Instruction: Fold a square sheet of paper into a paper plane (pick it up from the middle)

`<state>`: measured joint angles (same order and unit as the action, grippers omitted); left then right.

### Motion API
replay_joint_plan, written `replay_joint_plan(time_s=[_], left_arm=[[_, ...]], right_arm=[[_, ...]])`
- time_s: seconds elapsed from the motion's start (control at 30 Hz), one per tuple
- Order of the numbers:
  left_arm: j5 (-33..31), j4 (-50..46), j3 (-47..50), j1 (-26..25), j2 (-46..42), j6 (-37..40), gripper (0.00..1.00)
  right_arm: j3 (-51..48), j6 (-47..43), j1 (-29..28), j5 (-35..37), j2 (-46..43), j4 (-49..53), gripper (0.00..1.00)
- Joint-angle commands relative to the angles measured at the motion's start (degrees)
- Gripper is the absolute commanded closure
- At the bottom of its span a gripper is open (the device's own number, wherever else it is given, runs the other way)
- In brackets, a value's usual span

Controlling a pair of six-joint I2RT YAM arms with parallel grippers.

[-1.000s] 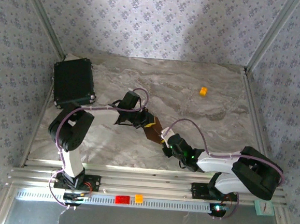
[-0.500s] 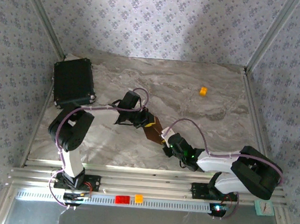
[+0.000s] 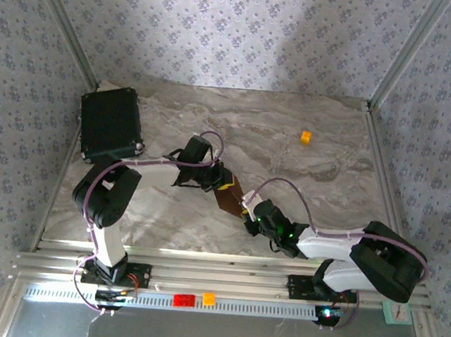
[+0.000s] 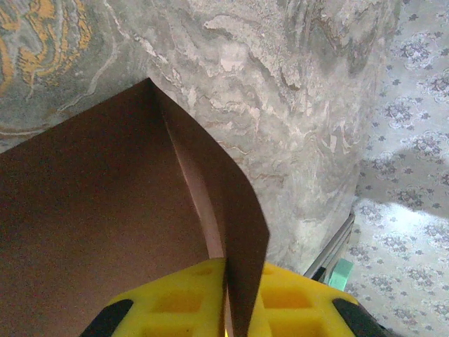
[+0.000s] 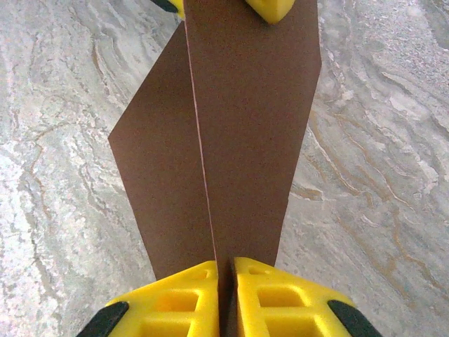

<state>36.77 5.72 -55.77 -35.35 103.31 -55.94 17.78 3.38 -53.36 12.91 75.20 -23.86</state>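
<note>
Square sheet of paper (image 5: 238,140) hung over mid tabletop (image 3: 303,175), folded along a centre crease. Left gripper (image 4: 226,295) and right gripper (image 5: 224,298) jaws each pinched one end. Best approach, I judged: even tension, edges matched, then crease pressed flat.

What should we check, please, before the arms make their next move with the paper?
1. Is the left gripper shut on the paper: ok.
2. Is the right gripper shut on the paper: ok.
3. Does the centre crease run from gripper to gripper: ok.
4. Do the flap edges match: cannot tell.
5. Are the orange block and black case well apart from the paper: ok.
</note>
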Motion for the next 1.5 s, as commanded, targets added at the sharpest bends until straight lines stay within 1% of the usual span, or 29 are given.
replay_joint_plan(time_s=[0.0, 0.17, 0.37, 0.43, 0.5, 0.53, 0.6, 0.67, 0.8, 0.97, 1.07, 1.13, 1.3, 1.47], left_arm=[[0.52, -1.06, -1.36, -0.19, 0.76, 1.27, 0.87], [0.45, -1.19, -1.40, -0.24, 0.84, 1.27, 0.87], [0.18, -1.17, -1.15, -0.16, 0.58, 1.19, 0.87], [-0.31, -1.33, -1.10, -0.21, 0.20, 1.01, 0.85], [-1.23, -1.79, -0.86, 0.10, -0.61, 0.92, 0.78], [-1.90, -2.14, -0.63, 0.37, -1.30, 0.77, 0.72], [-4.47, -2.51, 0.94, 1.09, -3.94, 0.32, 0.55], [-7.12, -3.86, 2.72, 2.24, -7.14, 0.05, 0.44], [-11.34, -6.92, 6.52, 5.27, -14.29, 0.33, 0.35], [-13.13, -11.32, 9.05, 7.11, -20.08, 2.21, 0.34], [-12.56, -11.64, 10.40, 7.28, -21.05, 2.62, 0.35], [-11.45, -10.22, 11.56, 7.30, -20.98, 2.14, 0.37], [-9.22, -7.14, 13.05, 7.19, -20.07, 1.18, 0.46], [-7.38, -6.19, 12.62, 6.94, -18.44, 1.34, 0.59]], right_arm=[[-0.28, -0.28, 0.34, -0.69, -0.23, -1.39, 0.84], [-0.71, -0.23, 0.45, -0.66, -0.56, -2.11, 0.84], [-0.77, -0.31, 0.63, -1.47, -0.41, -2.08, 0.93], [-0.79, -0.22, 0.72, -2.07, -0.28, -2.05, 0.95], [-0.65, 0.80, 0.88, -2.98, 0.14, -1.90, 0.95], [-0.47, 1.72, 1.04, -3.46, 0.25, -1.72, 0.95], [-0.16, 4.22, 1.31, -5.16, 1.37, -1.94, 0.96], [0.57, 7.10, 1.67, -6.98, 3.12, -1.79, 0.96], [2.47, 12.02, 2.83, -10.89, 7.01, -1.79, 0.95], [5.15, 16.30, 4.76, -16.02, 10.37, -0.40, 0.95], [5.35, 19.87, 7.34, -21.35, 11.58, -1.31, 0.95], [5.36, 22.54, 9.69, -25.64, 12.39, -2.68, 0.95], [6.46, 28.29, 14.17, -34.79, 14.75, -4.15, 0.96], [7.67, 31.72, 15.67, -38.45, 17.00, -4.33, 0.95]])
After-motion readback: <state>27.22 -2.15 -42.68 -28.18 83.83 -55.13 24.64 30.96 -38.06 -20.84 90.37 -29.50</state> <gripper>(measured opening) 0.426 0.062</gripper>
